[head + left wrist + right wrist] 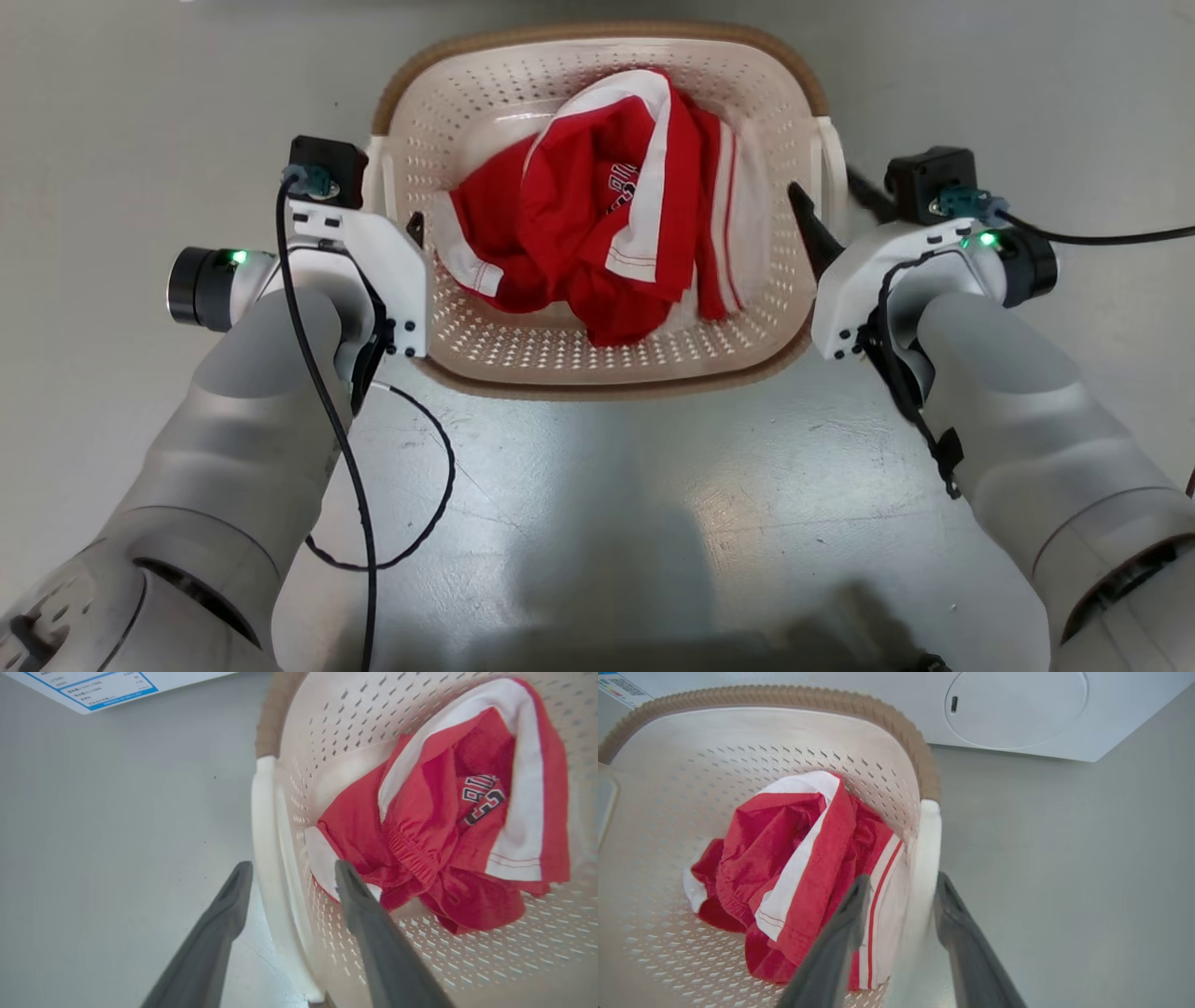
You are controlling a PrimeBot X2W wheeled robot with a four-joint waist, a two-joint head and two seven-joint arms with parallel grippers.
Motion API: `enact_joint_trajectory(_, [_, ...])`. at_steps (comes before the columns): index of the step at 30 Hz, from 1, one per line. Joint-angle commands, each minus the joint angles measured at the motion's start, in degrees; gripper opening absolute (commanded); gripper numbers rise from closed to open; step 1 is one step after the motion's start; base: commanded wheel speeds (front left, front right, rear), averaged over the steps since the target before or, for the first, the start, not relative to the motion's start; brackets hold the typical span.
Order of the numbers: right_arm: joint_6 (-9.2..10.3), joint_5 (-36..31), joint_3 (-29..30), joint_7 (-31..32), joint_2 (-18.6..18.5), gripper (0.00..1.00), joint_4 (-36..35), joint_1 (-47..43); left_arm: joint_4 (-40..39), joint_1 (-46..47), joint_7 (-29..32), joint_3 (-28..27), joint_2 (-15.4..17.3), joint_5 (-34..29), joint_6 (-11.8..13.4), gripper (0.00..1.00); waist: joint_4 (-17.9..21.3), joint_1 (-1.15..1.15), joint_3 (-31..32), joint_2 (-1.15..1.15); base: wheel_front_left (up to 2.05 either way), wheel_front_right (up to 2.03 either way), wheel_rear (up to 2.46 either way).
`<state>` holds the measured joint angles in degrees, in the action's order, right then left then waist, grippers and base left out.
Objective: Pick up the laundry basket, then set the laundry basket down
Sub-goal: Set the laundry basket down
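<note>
Pale grey forearms [252, 420], white wrist housings [373, 261], green lights [240, 256], black cables [327, 411], dark tapered end effector fingers [387, 952]

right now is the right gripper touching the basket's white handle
Cannot tell. In the right wrist view the right gripper straddles the white handle, but blur hides any gap or contact.

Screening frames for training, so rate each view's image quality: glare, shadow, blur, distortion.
Head view: even light, pale glare on the floor, a soft shadow at the bottom edge, the laundry basket fairly sharp. Left wrist view: wide-angle bending of the left handle, perforations smeared at lower right. Right wrist view: the right handle blurred, the washing machine sharp.
</note>
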<state>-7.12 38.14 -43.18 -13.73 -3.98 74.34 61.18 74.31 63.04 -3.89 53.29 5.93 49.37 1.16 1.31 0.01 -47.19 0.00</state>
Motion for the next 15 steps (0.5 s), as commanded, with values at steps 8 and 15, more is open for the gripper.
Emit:
enact_joint_trajectory(8, [-0.36,-7.1,7.5,-1.2,0.9,1.0,-0.4,-1.6,-0.4,0.2,0.1,-1.4,2.0,1.0,2.3,1.0,0.3,-0.01,0.9,0.0,0.0,0.0,0.0])
enact_joint_trajectory(15, [-0.36,-14.1,15.1,-1.3,0.9,1.0,-2.2,-3.1,-0.4,-1.7,0.5,-1.5,2.3,1.7,2.9,1.0,0.6,-0.01,3.4,0.0,0.0,0.0,0.0])
